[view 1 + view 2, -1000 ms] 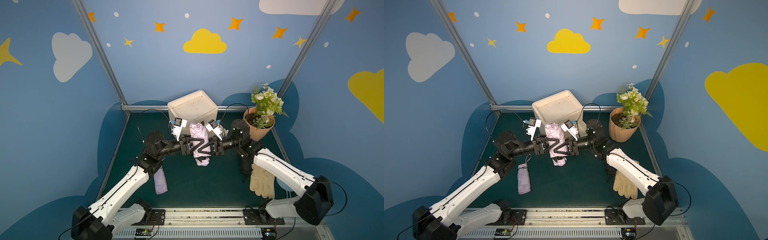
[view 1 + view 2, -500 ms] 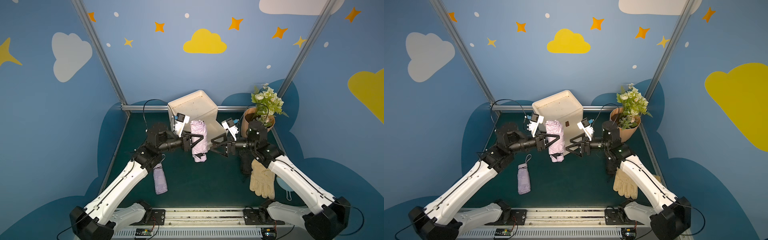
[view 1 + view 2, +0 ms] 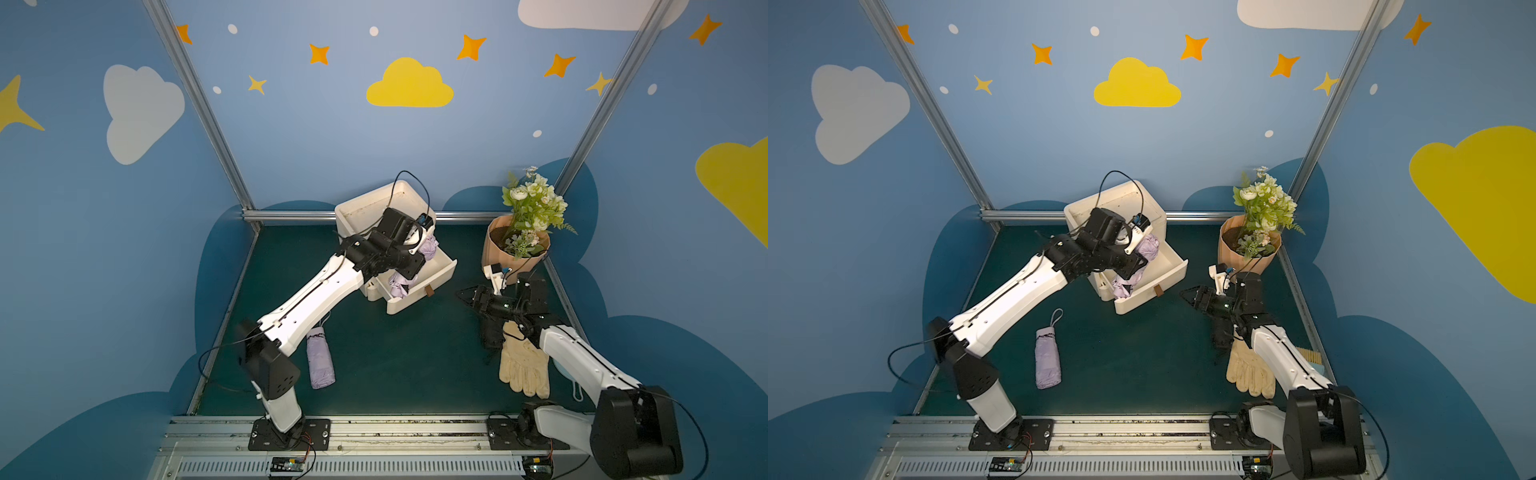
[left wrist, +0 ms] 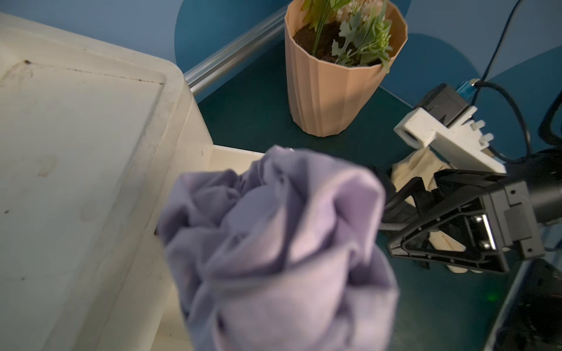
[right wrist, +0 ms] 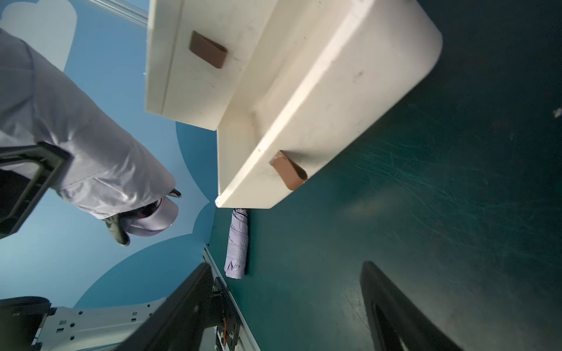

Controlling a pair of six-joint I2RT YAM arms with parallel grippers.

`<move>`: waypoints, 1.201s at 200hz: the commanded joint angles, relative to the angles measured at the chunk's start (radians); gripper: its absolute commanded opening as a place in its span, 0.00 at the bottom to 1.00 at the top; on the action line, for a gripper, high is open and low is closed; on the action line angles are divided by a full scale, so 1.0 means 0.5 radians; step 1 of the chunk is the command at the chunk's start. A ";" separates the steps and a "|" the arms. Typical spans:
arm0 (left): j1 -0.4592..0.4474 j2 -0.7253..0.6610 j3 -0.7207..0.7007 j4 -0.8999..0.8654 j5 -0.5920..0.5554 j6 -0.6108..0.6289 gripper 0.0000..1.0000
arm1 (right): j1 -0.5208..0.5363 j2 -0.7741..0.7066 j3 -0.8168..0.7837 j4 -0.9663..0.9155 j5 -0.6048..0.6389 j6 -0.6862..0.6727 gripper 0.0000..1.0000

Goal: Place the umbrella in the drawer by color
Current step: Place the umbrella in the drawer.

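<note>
Two umbrellas are in view. Nearest the base rail, the second umbrella (image 3: 320,361) lies folded on the green mat (image 3: 395,365). It is just beside the left arm's lower link and well apart from the cabinet.

At similar depth on the other side, a cream glove (image 3: 523,365) lies flat on the mat, partly under the right arm. Just beyond the glove, the right gripper (image 3: 462,296) hovers over the mat. Its fingers (image 5: 392,304) are spread with nothing between them, and it points toward the drawer front.

Farther back, the drawer (image 3: 446,270) (the lower one of the white cabinet (image 3: 365,208)) stands pulled out, with a brown tab on its front. The left gripper (image 3: 409,264) reaches over it, its fingers pinching the lilac umbrella (image 3: 428,248) at mid-length.

In both top views the lilac umbrella's lower end overlaps the drawer opening. The right wrist view shows it tilted in the air, resting on nothing. Whether its tip is below the drawer rim cannot be told.

Farthest back, a flower pot (image 3: 496,253) stands near the rear corner, apart from the cabinet.
</note>
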 commanded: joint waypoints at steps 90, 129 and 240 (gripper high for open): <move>-0.072 0.981 1.257 -0.767 -0.696 0.543 0.11 | 0.284 0.864 0.073 1.378 -0.332 0.549 0.71; -0.060 1.011 1.266 -0.739 -0.706 0.607 0.12 | 0.295 0.952 0.179 1.429 -0.322 0.570 0.64; -0.022 1.162 1.372 -0.654 -0.794 0.655 0.36 | 0.325 1.024 0.188 1.472 -0.344 0.627 0.27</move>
